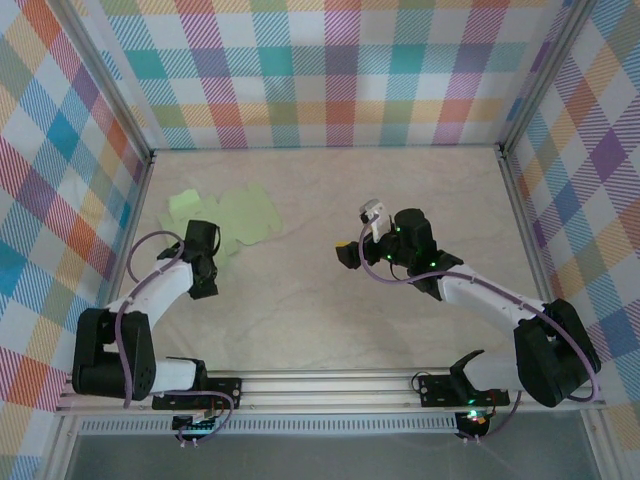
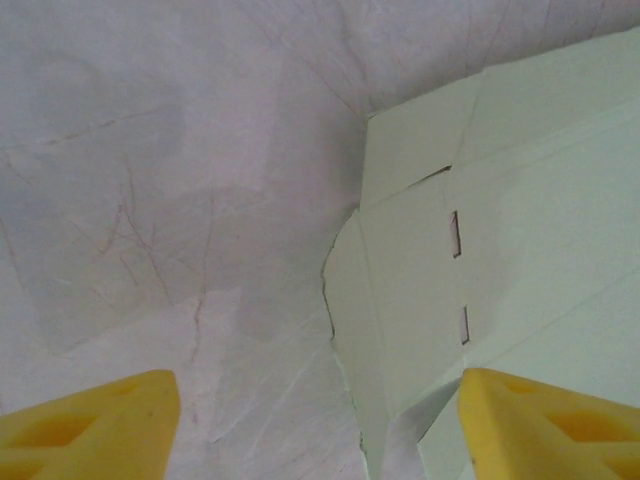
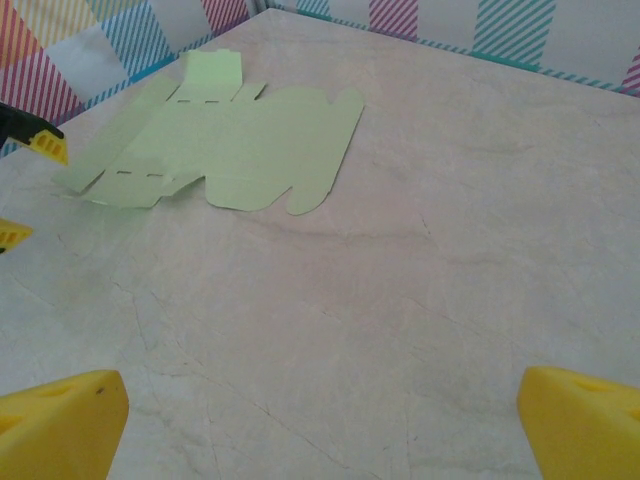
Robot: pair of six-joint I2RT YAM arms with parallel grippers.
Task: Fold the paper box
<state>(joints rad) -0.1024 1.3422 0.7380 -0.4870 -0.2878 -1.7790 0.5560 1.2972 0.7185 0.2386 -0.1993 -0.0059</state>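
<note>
Marbled table [image 1: 400, 330] holds the flat pale-green paper box [image 1: 245, 218]; left end effector [image 2: 315, 425] and right end effector [image 3: 322, 425] released

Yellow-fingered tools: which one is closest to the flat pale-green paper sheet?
The left tool, one yellow finger over the flat pale-green paper box sheet; the right tool hangs apart over the beige marble-patterned table.
</note>
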